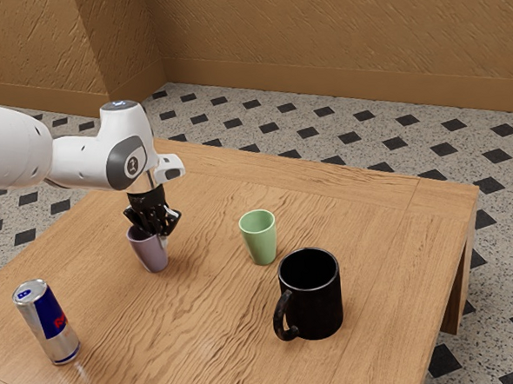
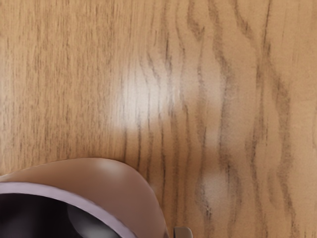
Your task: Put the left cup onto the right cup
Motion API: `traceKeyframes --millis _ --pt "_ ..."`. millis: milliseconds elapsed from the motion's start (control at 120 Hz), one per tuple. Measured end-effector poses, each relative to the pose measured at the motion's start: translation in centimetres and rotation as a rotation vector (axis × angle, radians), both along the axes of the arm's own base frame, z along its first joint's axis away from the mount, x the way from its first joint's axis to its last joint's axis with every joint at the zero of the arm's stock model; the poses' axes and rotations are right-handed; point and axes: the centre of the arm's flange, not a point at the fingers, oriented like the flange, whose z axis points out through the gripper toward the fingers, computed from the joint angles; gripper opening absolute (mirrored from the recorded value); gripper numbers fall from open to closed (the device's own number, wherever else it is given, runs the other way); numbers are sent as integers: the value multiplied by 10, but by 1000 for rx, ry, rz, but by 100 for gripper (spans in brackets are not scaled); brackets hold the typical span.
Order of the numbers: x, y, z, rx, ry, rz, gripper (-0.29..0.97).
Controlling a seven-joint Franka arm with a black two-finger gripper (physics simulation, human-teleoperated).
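Note:
The left cup is a purple cup (image 1: 149,251) standing upright on the wooden table (image 1: 362,212). My gripper (image 1: 157,230) comes down on the side of its rim that faces the green cup and is shut on the cup's wall. The right cup is a green cup (image 1: 258,236), upright and apart from the purple one, toward the exterior view's right. In the wrist view the purple cup (image 2: 99,183) lies blurred right under my hand, its dark inside showing, with one fingertip (image 2: 183,231) just outside its wall.
A black mug (image 1: 311,293) stands in front of the green cup, nearer the table's front edge. A Red Bull can (image 1: 47,320) stands at the front on the exterior view's left. Bare wood lies between the two cups.

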Motion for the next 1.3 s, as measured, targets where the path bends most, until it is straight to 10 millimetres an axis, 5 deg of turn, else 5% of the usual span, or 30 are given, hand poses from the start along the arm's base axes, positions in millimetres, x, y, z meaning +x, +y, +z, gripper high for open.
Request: traceKeyframes --millis 325,525,875,1300 --pt "-1 -1 7 2 -3 4 -9" --pt "-6 -15 43 -7 -31 -11 -10" --pt "-11 -95 118 -4 -62 -161 -10" --pt "51 -172 154 -8 -110 -283 -10"
